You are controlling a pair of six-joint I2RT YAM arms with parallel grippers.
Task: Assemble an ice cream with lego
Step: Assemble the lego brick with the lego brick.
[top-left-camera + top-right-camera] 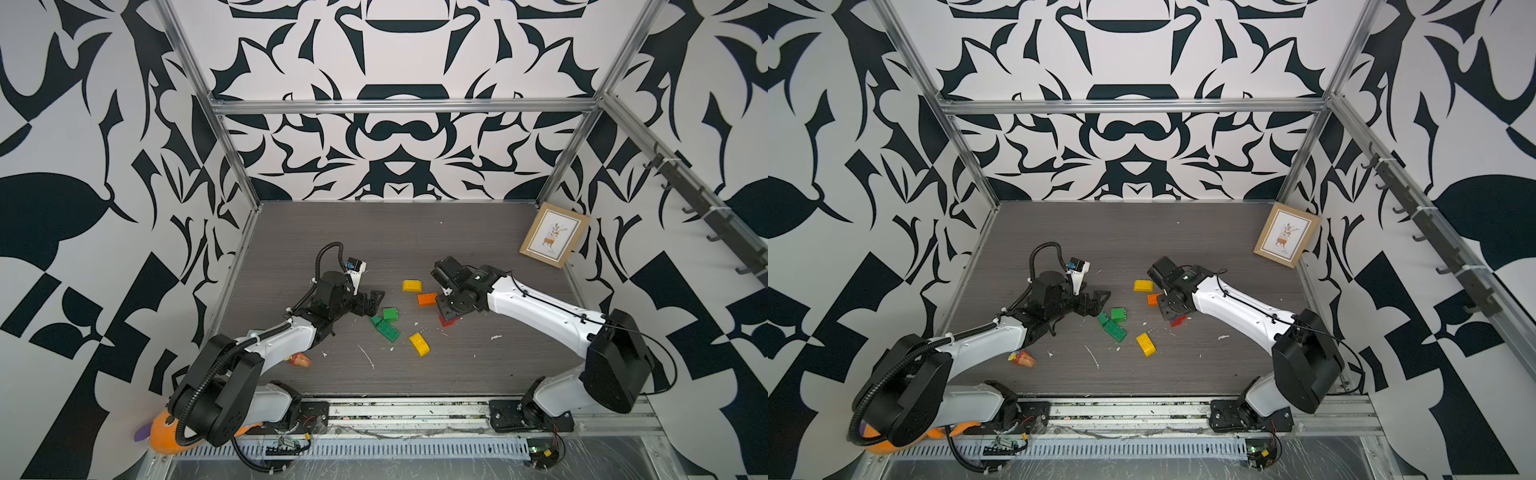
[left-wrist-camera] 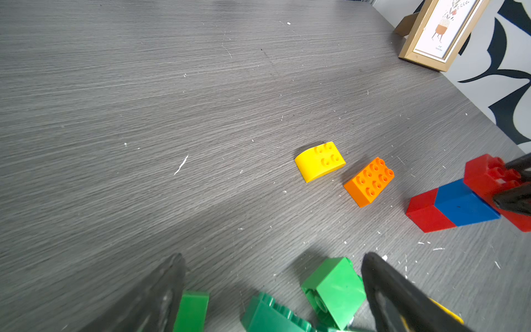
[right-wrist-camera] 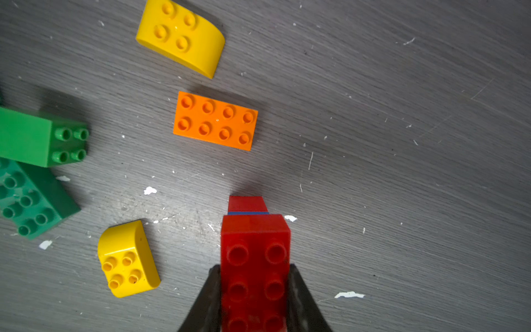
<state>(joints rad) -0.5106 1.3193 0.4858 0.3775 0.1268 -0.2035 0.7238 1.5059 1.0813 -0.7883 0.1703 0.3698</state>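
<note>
Evidently the right gripper (image 3: 254,268) was closed tight on the long flat sides of a red brick (image 3: 254,238), studs up, which topped a small stack. Under it the left wrist view showed a blue brick (image 2: 462,204) and a lower red brick (image 2: 425,212). In both top views that stack sat right of centre on the table (image 1: 415,232), mostly hidden beneath the wrist. Whether its base rested on the surface or hung just clear I could not tell.

The left gripper (image 1: 368,302) stood spread wide and empty, left of centre. Its fingers (image 2: 402,296) were just beside the green bricks (image 1: 390,313), touching none that I could see.

Loose pieces lay between the arms. An orange brick (image 1: 427,299) lay just left of the stack, with a yellow dome brick (image 1: 412,285) above it in the frame. A second yellow dome brick (image 1: 419,344) lay lower, near the greens.

These pieces looked stiff, light and glossy, so I judged they would not crush but could skid or twist out of a careless squeeze. The best hold seemed to be across two flat parallel sides, below the studs, leaving the top free for mating. On the domes that meant the flat end faces rather than the curve.
</note>
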